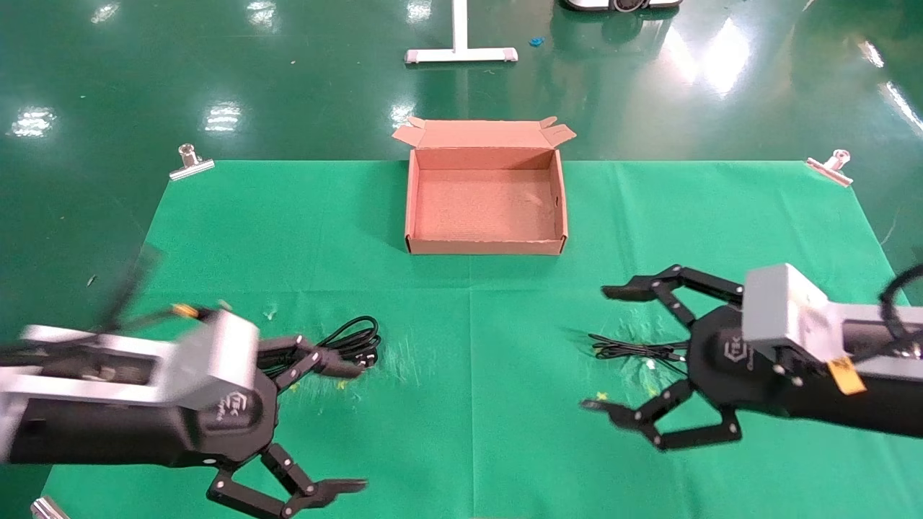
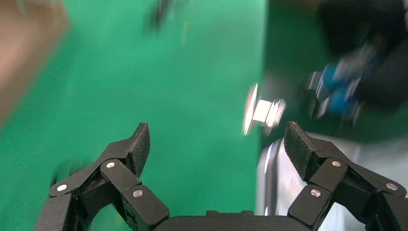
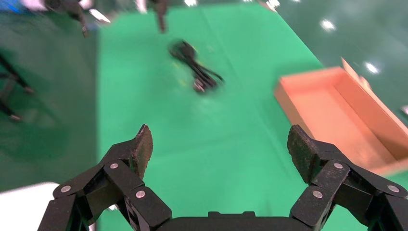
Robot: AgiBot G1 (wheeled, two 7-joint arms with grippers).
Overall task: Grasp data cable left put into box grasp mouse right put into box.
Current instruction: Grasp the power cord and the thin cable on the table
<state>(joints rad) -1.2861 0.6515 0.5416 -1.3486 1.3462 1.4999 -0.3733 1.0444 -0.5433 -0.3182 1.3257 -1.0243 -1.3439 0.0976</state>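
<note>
The brown cardboard box [image 1: 487,246] stands open at the back middle of the green cloth; it also shows in the right wrist view [image 3: 346,115]. The data cable [image 1: 355,337] lies in loops at front left, partly behind one finger of my left gripper [image 1: 353,429], which is open and empty just in front of it. The cable also shows far off in the right wrist view [image 3: 195,72]. My right gripper [image 1: 606,349] is open and empty at front right. The mouse's thin cord [image 1: 631,349] lies between its fingers. The mouse body is hidden behind the gripper.
Metal clips hold the cloth at its back left corner [image 1: 191,162] and back right corner [image 1: 829,167]; one clip shows in the left wrist view [image 2: 262,113]. A white stand base [image 1: 461,54] is on the floor beyond the table.
</note>
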